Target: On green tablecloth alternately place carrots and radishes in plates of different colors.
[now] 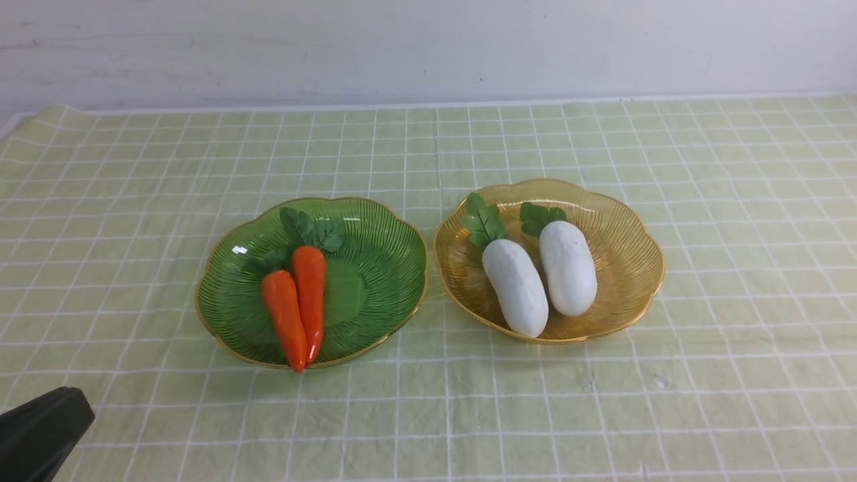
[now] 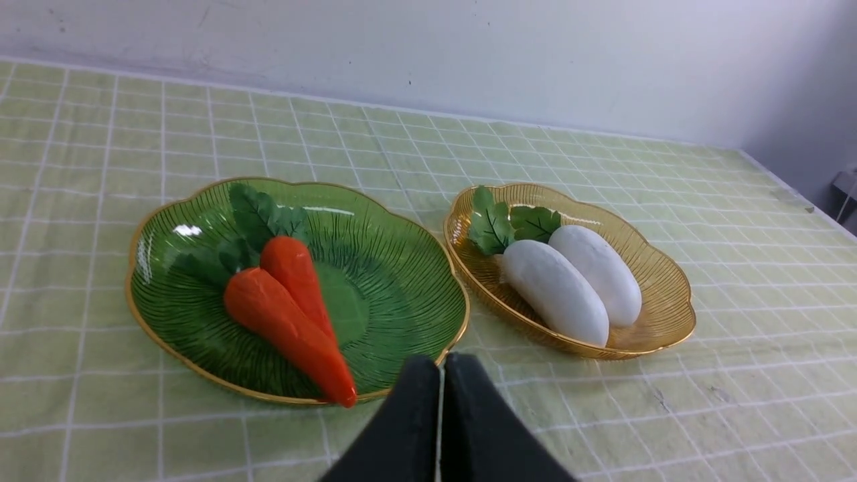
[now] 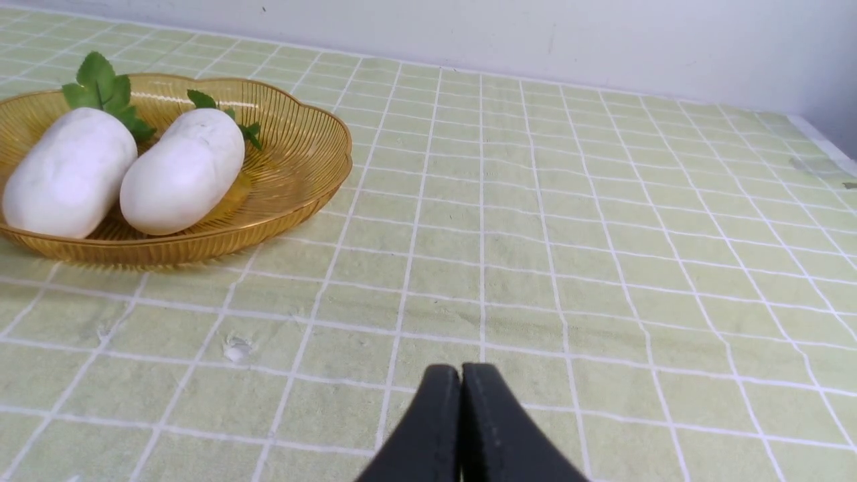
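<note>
Carrots and radishes are already sorted, so you look to be at the closing step of the task, not in the middle of it.

Nearest to you, at the lower left corner of the front view, the left gripper (image 1: 40,428) shows only as a dark tip over the green tablecloth (image 1: 469,415); its wrist view shows the two fingers pressed together with nothing between them. The right gripper (image 3: 460,388) does not appear in the front view at all, but its own wrist view shows it clenched and empty too, hanging over bare cloth well apart from the plates.

Farther back, left of the frame's centre, the green plate (image 1: 388,227) holds both carrots (image 1: 298,301) side by side, touching, tips toward you and leaves toward the wall. The nearer carrot's tip reaches the front rim. Just beside it, right of centre, the yellow plate (image 1: 629,234) holds both radishes (image 1: 542,278), also touching, leaves at the far side.

No vegetable is left on the cloth, so I judge nothing remains to be picked up. Your next move asks only that you keep both arms clear of the plates and park them. Watch that the left arm does not brush the front rim of the green plate.
</note>
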